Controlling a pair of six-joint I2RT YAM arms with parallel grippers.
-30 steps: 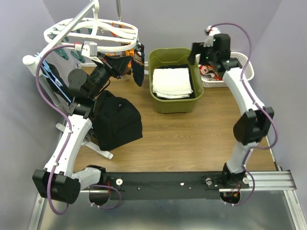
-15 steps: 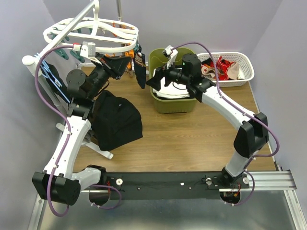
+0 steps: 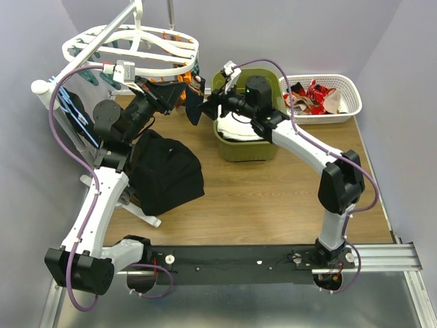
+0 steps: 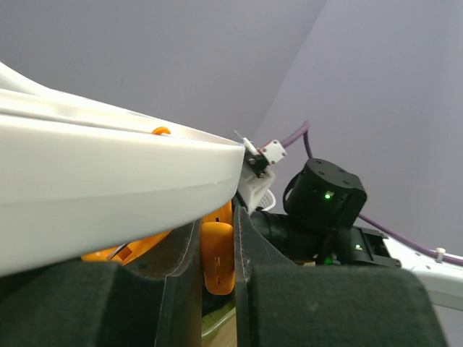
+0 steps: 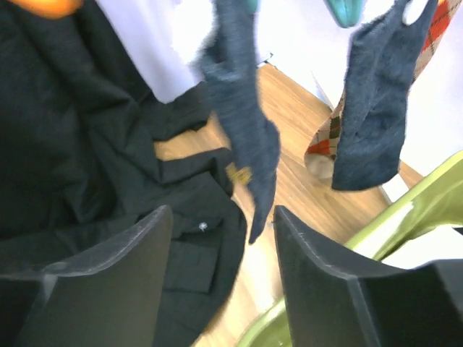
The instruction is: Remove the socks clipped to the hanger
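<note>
The white oval hanger [image 3: 130, 48] hangs at the back left; its rim [image 4: 108, 195] fills the left wrist view. My left gripper [image 3: 179, 92] [image 4: 217, 235] is shut on an orange clip [image 4: 217, 264] under that rim. A dark sock [image 3: 192, 109] [image 5: 242, 123] hangs from a clip, its toe dangling between the fingers of my right gripper [image 3: 207, 104] [image 5: 221, 249], which stands open without touching it. A second dark sock with orange argyle [image 5: 380, 108] hangs to the right of it. More socks [image 3: 314, 96] lie in the white mesh basket [image 3: 345, 113].
A green bin [image 3: 249, 147] [image 5: 427, 210] holding a folded white cloth [image 3: 239, 126] stands right under my right arm. A large black garment [image 3: 164, 171] [image 5: 72, 144] is heaped on the wooden table below the hanger. The hanger's stand [image 3: 65, 113] occupies the left edge.
My right arm has swung from the white basket at the far right, across the green bin, to the socks on the hanger, and its jaws have narrowed. The left gripper has stayed on the clip.
</note>
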